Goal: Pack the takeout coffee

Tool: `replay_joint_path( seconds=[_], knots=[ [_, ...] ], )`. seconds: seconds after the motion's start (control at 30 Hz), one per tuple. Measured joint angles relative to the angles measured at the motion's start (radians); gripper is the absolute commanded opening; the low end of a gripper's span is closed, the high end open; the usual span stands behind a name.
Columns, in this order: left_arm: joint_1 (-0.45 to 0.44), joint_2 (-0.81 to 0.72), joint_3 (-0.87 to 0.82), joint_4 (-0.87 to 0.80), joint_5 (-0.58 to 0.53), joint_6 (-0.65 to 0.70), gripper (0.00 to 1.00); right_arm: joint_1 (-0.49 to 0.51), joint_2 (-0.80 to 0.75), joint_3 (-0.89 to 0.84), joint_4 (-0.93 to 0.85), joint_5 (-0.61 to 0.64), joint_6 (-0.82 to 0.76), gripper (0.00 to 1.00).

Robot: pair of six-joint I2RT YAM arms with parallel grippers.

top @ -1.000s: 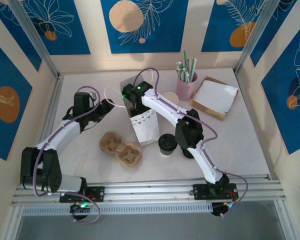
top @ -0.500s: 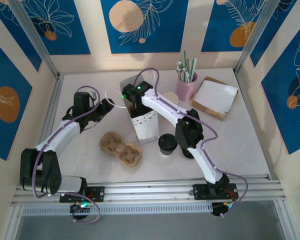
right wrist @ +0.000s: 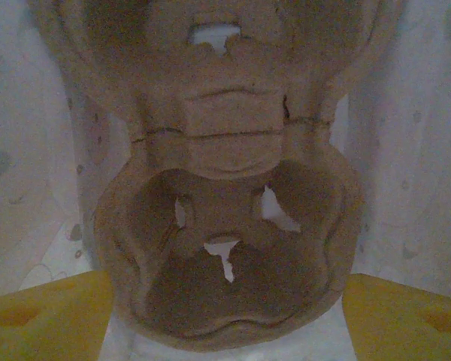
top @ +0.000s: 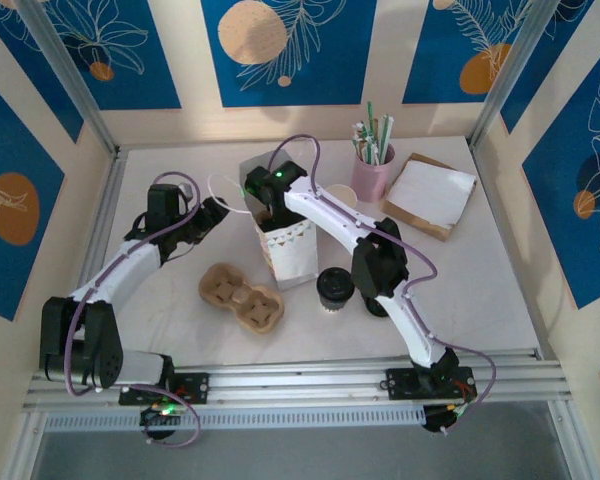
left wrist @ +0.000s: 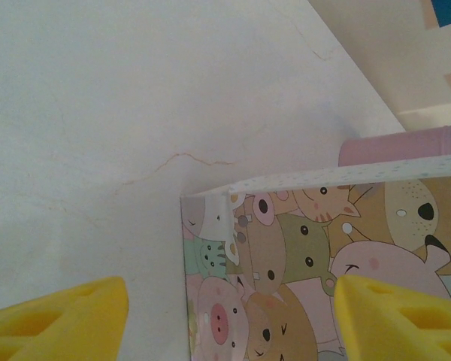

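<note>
My right gripper (right wrist: 227,286) reaches into the upright paper bag (top: 290,255), fingers released and spread on either side of a pulp cup carrier (right wrist: 225,248) lying inside. My left gripper (left wrist: 231,293) is likewise unclenched, holding nothing, facing the bag's printed wall. The takeout coffee (top: 334,286) stands lidded on the table (top: 460,290), just beside the bag.

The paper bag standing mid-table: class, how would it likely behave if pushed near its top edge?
The paper bag stands tall and narrow, so it would probably tip rather than slide. Its thin walls would likely crumple. The pulp tray inside may steady its base slightly.
</note>
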Motion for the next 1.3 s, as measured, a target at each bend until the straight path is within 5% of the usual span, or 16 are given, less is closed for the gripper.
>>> replay_joint_path(
  seconds=[0.43,0.63,1.3],
  knots=[
    [-0.005,0.0,0.0,0.0,-0.003,0.0,0.72,0.0,-0.017,0.0,0.0,-0.008,0.0,0.86],
    [-0.005,0.0,0.0,0.0,-0.004,0.0,0.72,0.0,-0.024,0.001,-0.001,-0.008,0.001,0.98],
    [-0.01,-0.013,0.006,-0.024,-0.015,0.001,0.72,0.002,-0.064,0.002,-0.003,-0.008,0.0,1.0]
  ],
)
